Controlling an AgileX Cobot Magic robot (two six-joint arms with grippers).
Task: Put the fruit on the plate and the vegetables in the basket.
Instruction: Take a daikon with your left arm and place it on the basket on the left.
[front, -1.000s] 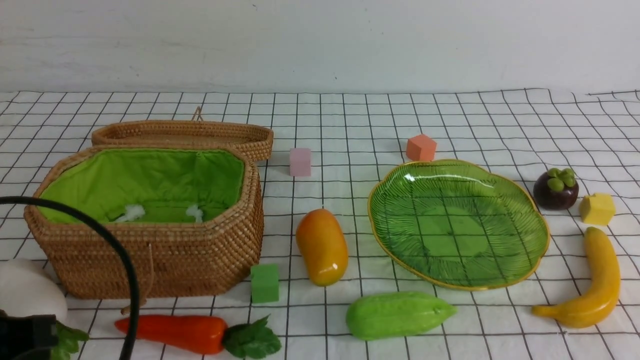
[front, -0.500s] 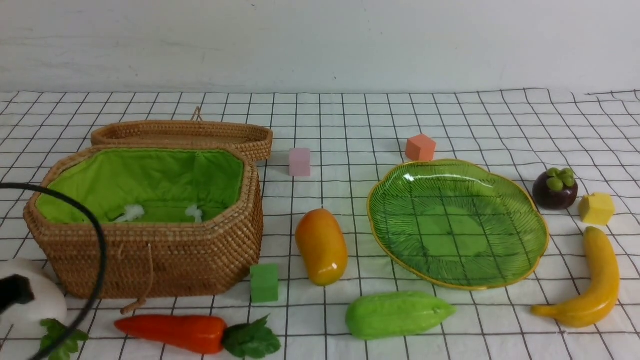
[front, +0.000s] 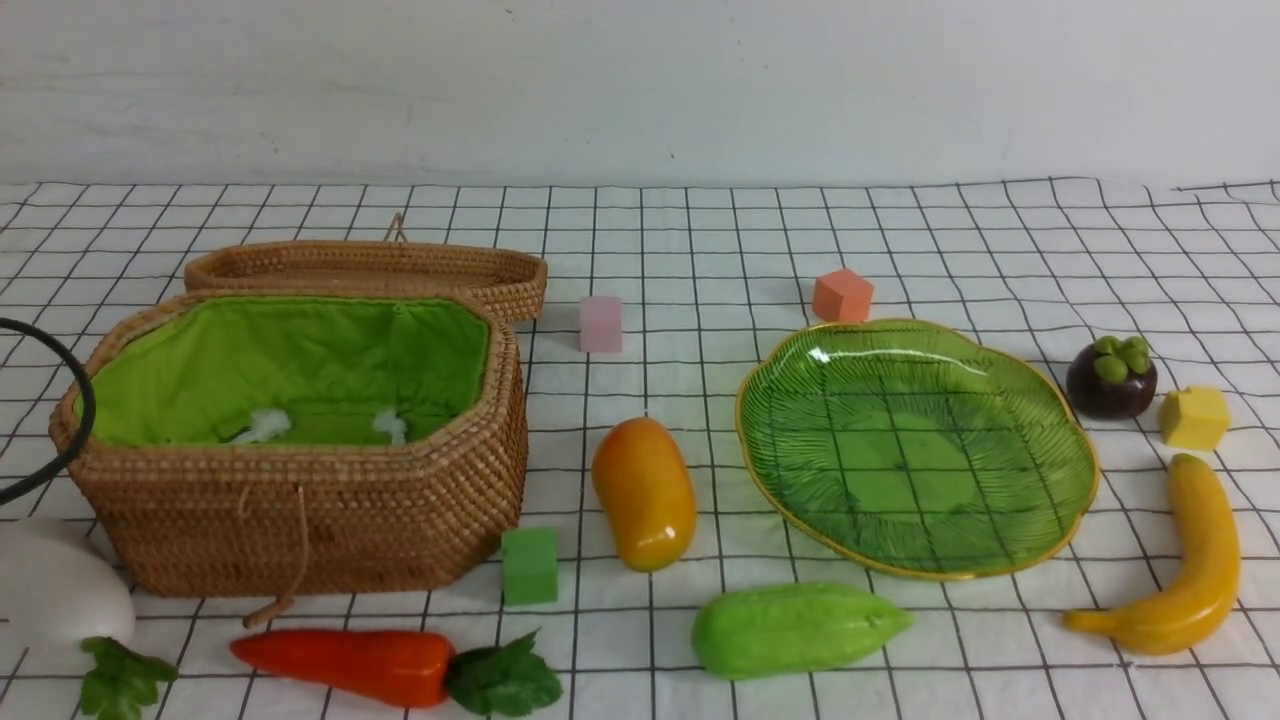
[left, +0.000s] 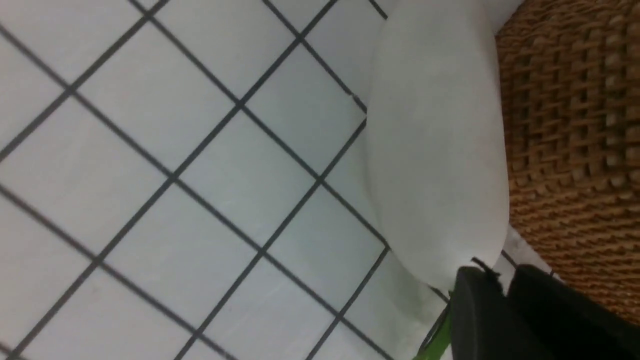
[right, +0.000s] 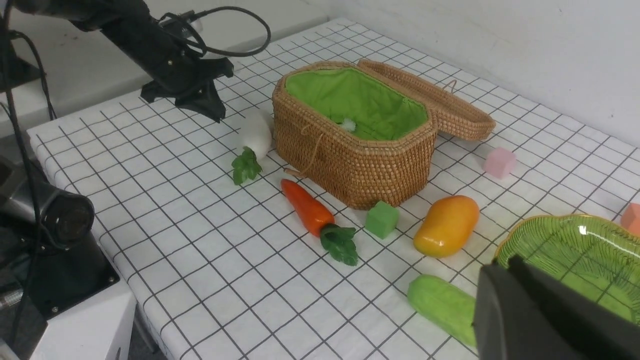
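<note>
My left gripper (right: 206, 104) hung over the checked cloth (front: 700, 250), near the white vegetable (front: 55, 590). I could not tell how its jaws stood. Of my right gripper (right: 540, 315) only a black edge showed; its jaws were shut. The white vegetable lay just beside the open basket (front: 300, 510), with the carrot (front: 350, 665) in front of it. The mango (front: 643, 492) lay between basket and plate (front: 1000, 560), and the gourd (front: 795, 628) lay nearer me. The mangosteen (front: 1110, 378) and banana (front: 1195, 570) lay right of the plate.
</note>
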